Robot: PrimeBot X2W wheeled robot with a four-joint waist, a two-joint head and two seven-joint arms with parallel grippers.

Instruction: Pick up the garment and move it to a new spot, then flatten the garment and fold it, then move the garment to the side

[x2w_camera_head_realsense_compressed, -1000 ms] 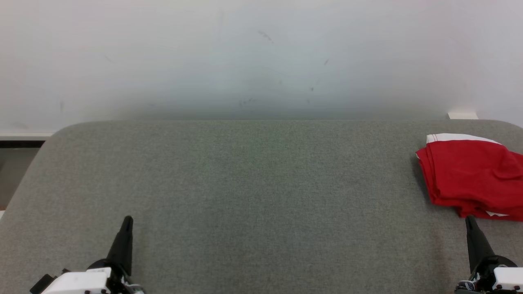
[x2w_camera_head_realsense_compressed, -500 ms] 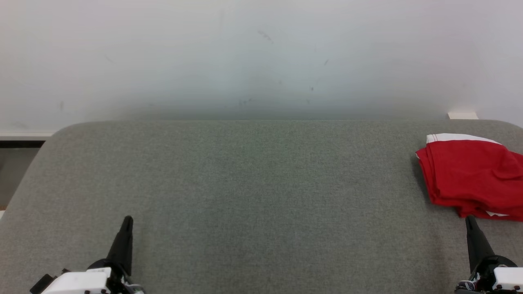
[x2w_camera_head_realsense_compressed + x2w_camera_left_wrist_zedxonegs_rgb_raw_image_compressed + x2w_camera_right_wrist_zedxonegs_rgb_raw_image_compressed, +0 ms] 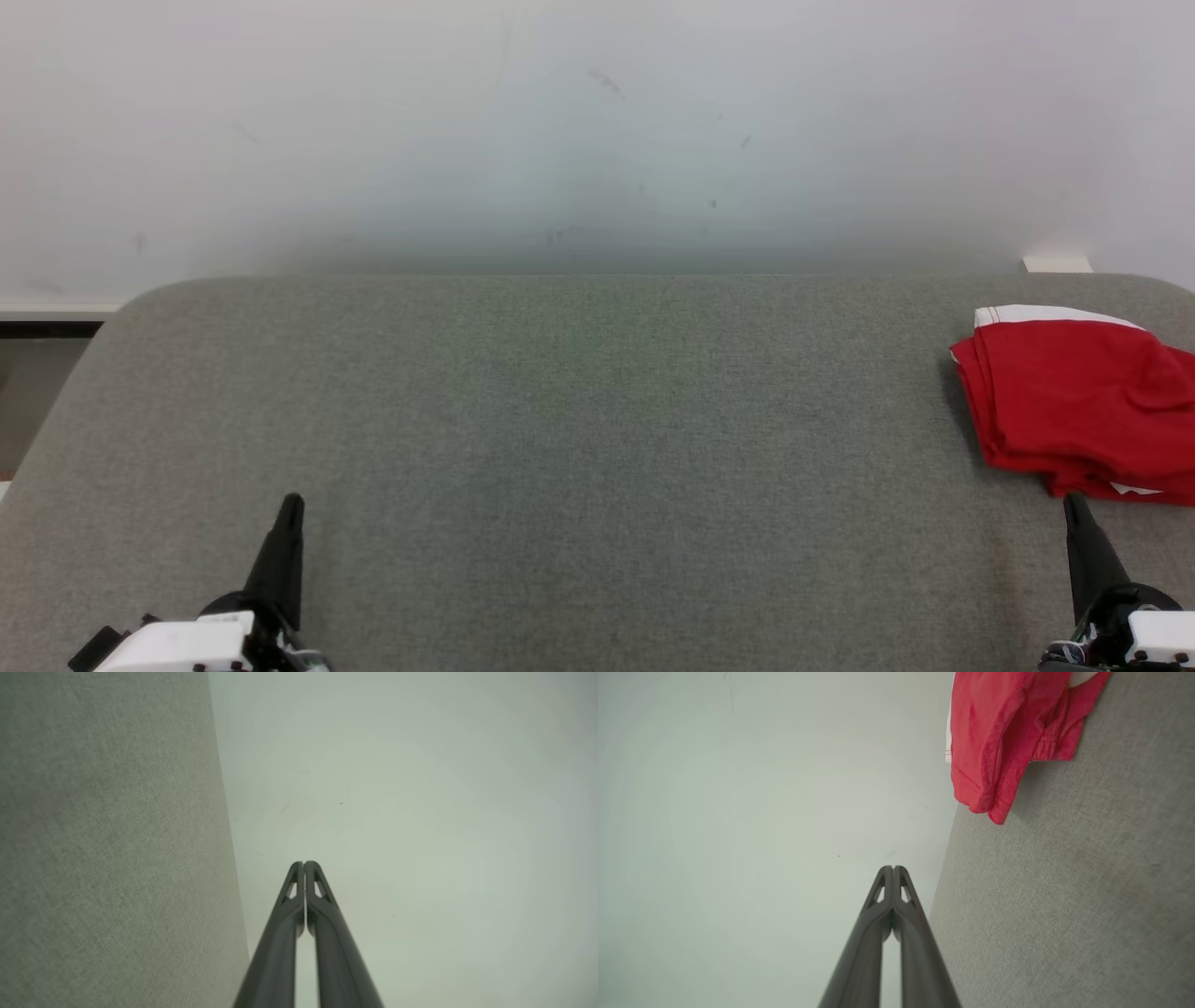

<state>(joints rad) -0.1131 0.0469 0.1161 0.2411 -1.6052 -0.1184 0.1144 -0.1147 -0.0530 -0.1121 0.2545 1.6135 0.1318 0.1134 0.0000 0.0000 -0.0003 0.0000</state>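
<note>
While the left hand [image 3: 291,506] and the right hand [image 3: 1074,504] hover empty and pressed together, the red garment [image 3: 1074,401] lies folded at the right edge of the grey worktop [image 3: 560,420], seemingly light, limp and best pinched at its near hem.

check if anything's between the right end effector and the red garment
Nothing visible does. In the head view the shut right end effector points up at the lower right, and the red garment lies just beyond its tip on the grey padded surface, with only that grey surface showing in the gap.
</note>
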